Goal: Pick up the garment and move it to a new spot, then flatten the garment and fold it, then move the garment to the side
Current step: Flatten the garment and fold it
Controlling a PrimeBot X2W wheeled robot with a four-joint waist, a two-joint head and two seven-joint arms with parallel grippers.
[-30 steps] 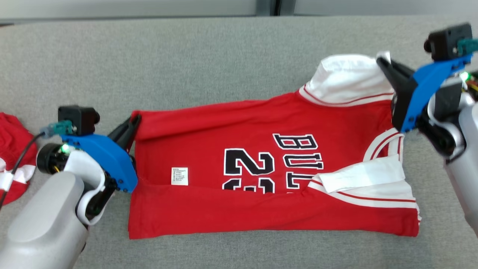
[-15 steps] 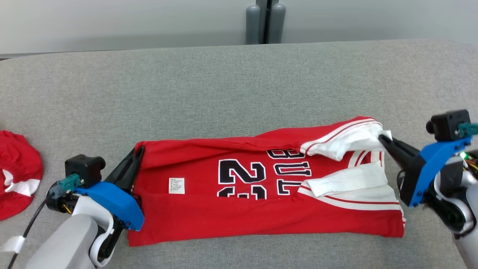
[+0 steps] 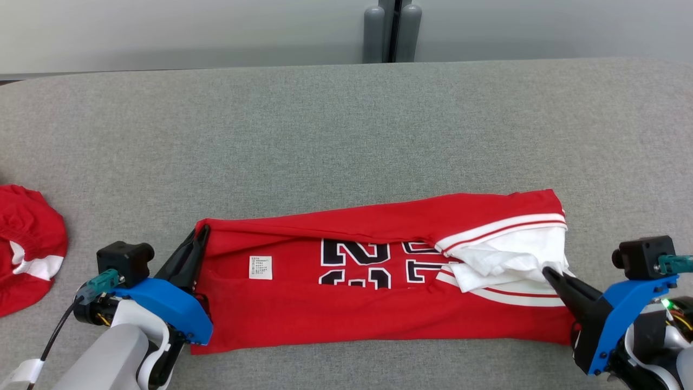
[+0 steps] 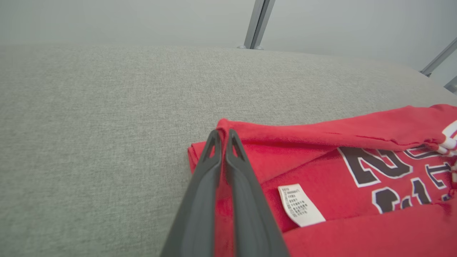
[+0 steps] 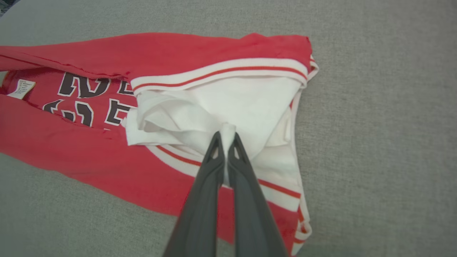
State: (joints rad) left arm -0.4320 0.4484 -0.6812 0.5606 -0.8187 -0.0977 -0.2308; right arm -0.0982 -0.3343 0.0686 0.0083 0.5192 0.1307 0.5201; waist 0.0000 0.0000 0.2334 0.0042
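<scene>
The garment (image 3: pixel 346 311), a red jersey with white sleeve ends and black-and-white characters, lies along the near part of the grey table, its far long edge folded over toward me. My left gripper (image 3: pixel 201 232) is shut on the red hem corner at the garment's left end; the left wrist view shows red cloth (image 4: pixel 250 135) pinched between the fingertips of the gripper (image 4: pixel 223 134). My right gripper (image 3: pixel 548 271) is shut on the bunched white sleeve (image 3: pixel 509 260) at the right end, and in the right wrist view white fabric (image 5: pixel 250 103) sits in the gripper (image 5: pixel 225 136).
Another red and white cloth (image 3: pixel 27 246) lies at the table's left edge. The grey table (image 3: pixel 346 135) stretches wide beyond the garment. Grey posts (image 3: pixel 392 32) stand behind the far edge, before a pale wall.
Both grippers have drawn the garment's far edge toward me, so the upper part now covers the top of the characters. The head camera has tilted, showing the table's far edge.
</scene>
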